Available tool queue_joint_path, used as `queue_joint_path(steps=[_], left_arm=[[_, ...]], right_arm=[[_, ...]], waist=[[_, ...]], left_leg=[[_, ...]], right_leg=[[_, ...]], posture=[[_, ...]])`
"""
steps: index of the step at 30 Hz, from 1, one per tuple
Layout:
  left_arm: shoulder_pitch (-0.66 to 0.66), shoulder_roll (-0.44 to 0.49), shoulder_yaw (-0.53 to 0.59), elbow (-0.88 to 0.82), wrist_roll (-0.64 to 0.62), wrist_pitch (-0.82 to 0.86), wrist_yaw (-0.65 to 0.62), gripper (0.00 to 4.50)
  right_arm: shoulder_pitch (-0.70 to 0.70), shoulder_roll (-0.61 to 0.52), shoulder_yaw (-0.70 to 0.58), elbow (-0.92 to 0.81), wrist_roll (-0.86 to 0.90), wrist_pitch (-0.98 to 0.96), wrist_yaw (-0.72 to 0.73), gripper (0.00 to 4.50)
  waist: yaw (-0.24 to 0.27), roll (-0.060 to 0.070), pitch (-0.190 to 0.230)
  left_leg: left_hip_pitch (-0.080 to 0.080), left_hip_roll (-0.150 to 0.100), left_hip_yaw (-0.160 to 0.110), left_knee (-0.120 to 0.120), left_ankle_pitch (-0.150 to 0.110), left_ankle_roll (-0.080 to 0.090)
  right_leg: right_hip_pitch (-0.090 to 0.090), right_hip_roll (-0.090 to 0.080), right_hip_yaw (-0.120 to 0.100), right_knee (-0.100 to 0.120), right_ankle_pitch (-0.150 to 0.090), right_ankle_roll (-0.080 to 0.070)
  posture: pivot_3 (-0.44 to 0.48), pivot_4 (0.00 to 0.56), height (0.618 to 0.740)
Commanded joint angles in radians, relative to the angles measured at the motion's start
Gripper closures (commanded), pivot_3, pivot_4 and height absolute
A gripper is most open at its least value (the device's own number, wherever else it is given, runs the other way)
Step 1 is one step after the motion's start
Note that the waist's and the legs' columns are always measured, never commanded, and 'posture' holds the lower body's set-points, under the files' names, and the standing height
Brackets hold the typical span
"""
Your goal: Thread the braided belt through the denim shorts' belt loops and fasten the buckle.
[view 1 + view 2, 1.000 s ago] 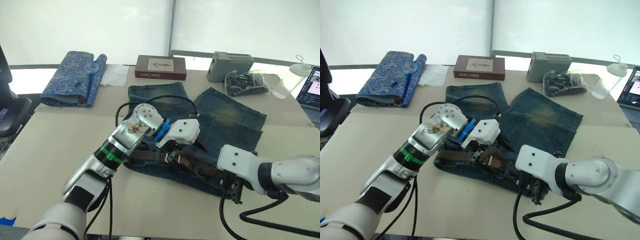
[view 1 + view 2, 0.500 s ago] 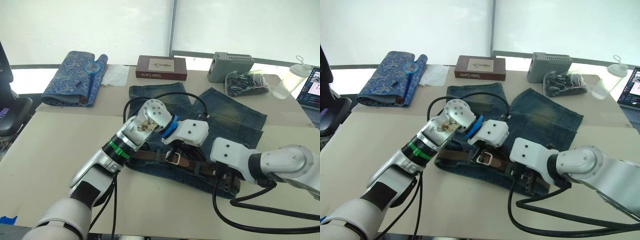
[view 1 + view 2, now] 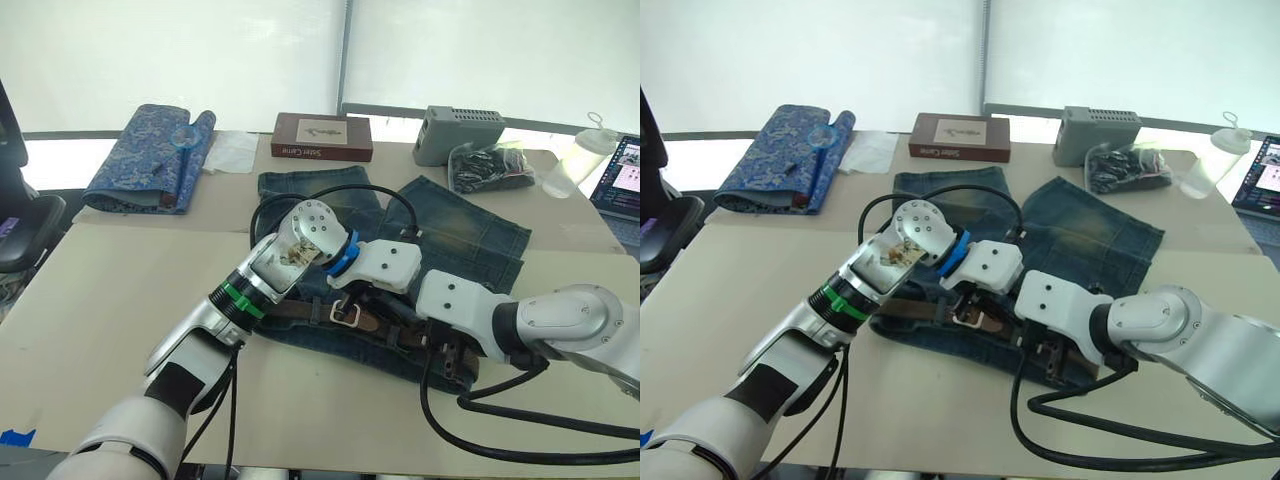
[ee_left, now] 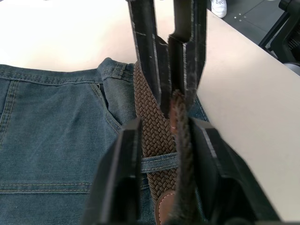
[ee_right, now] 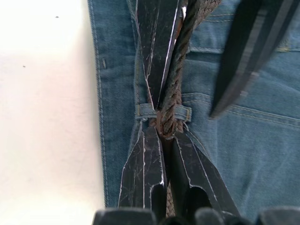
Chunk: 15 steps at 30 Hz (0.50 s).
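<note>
The shorts (image 3: 440,240) are spread on the tabletop (image 3: 120,290), the belt (image 3: 300,310) along their six-o'clock waistband. It is pinched by the closed right claw (image 5: 164,126) at a loop (image 5: 143,112). Its upright end is between the open fingers of the left claw (image 4: 180,122).

The braided belt (image 4: 149,123) is coarse, matt woven brown cord with a smooth leather tip. The denim shorts (image 3: 455,235) are faded, rough blue cloth with stitched seams. The buckle (image 3: 346,314) is shiny silver metal. The table (image 3: 100,290) looks matt, smooth and beige.
</note>
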Motion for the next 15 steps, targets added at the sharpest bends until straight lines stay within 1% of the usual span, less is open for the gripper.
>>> queue_joint_path(steps=[1,2,3,4,5,6,9,11,13,15], left_arm=[[-0.011,-0.002,0.003,-0.02,0.003,-0.008,-0.004,3.01],[-0.011,-0.002,0.001,-0.02,0.004,-0.01,-0.006,3.01],[-0.01,0.002,-0.001,-0.022,0.003,-0.012,-0.014,3.52],[-0.009,0.005,-0.002,-0.023,0.003,-0.014,-0.021,3.85],[-0.007,0.009,-0.002,-0.022,0.006,-0.016,-0.021,4.3],[-0.004,0.012,-0.002,-0.02,0.011,-0.018,-0.018,4.45],[0.011,0.039,0.004,-0.001,0.03,-0.029,-0.006,4.45],[0.025,0.064,0.02,0.014,0.039,-0.027,0.015,4.5],[0.046,0.09,0.039,0.027,0.049,-0.043,0.044,4.5],[0.085,0.122,0.073,0.031,0.057,-0.066,0.099,4.5]], right_arm=[[-0.014,0.001,-0.021,-0.018,-0.015,0.002,0.011,4.5],[-0.013,0.002,-0.022,-0.018,-0.017,0.001,0.012,4.5],[-0.012,0.003,-0.022,-0.018,-0.019,0.0,0.013,4.5],[-0.012,0.004,-0.021,-0.018,-0.021,0.001,0.013,4.5],[-0.012,0.005,-0.022,-0.017,-0.024,0.0,0.014,4.5],[-0.011,0.007,-0.021,-0.016,-0.028,-0.001,0.014,4.5],[-0.004,0.02,-0.028,-0.009,-0.043,-0.006,0.008,4.5],[0.01,0.044,-0.05,0.001,-0.049,-0.013,-0.004,3.64],[0.037,0.058,-0.059,0.003,-0.075,-0.026,-0.024,2.98],[0.09,0.099,-0.053,0.008,-0.129,-0.057,-0.081,2.26]], waist=[[0.0,0.0,0.0],[0.0,0.0,0.0],[0.0,0.0,0.0],[0.0,0.0,0.0],[0.0,0.0,0.0],[0.0,0.0,0.0],[0.0,0.0,0.0],[-0.001,0.0,0.0],[-0.003,0.0,0.0],[-0.007,0.0,0.0]], left_leg=[[0.0,0.0,0.0,0.0,0.0,0.0],[0.0,0.0,0.0,0.0,0.0,0.0],[0.0,0.0,0.0,0.0,0.0,0.0],[0.0,0.0,0.0,0.0,0.0,-0.001],[0.0,0.0,0.0,0.0,0.0,-0.001],[0.0,0.0,0.0,0.0,0.0,-0.001],[0.0,0.0,0.001,0.0,0.0,-0.001],[0.0,0.0,0.001,0.0,0.0,-0.001],[0.0,0.0,0.001,0.0,0.0,-0.001],[0.0,0.0,0.001,0.0,0.001,-0.001]], right_leg=[[0.0,0.0,0.0,0.001,-0.001,0.001],[-0.001,0.0,0.0,0.001,-0.001,0.001],[-0.001,0.0,0.0,0.001,0.0,0.001],[-0.001,0.0,0.0,0.002,0.0,0.0],[-0.001,0.0,0.001,0.002,0.001,-0.001],[-0.001,0.0,0.001,0.002,0.001,-0.001],[-0.001,0.0,0.001,0.002,0.001,-0.001],[-0.001,0.0,0.001,0.002,0.001,-0.001],[-0.002,0.0,0.001,0.002,0.001,-0.001],[-0.002,0.0,0.001,0.002,0.001,-0.002]], posture=[[0.0,0.15,0.74],[0.0,0.15,0.74],[0.0,0.15,0.74],[0.0,0.15,0.74],[0.0,0.15,0.74],[0.0,0.15,0.74],[0.0,0.15,0.74],[0.0,0.15,0.74],[0.0,0.15,0.74],[0.0,0.15,0.74]])
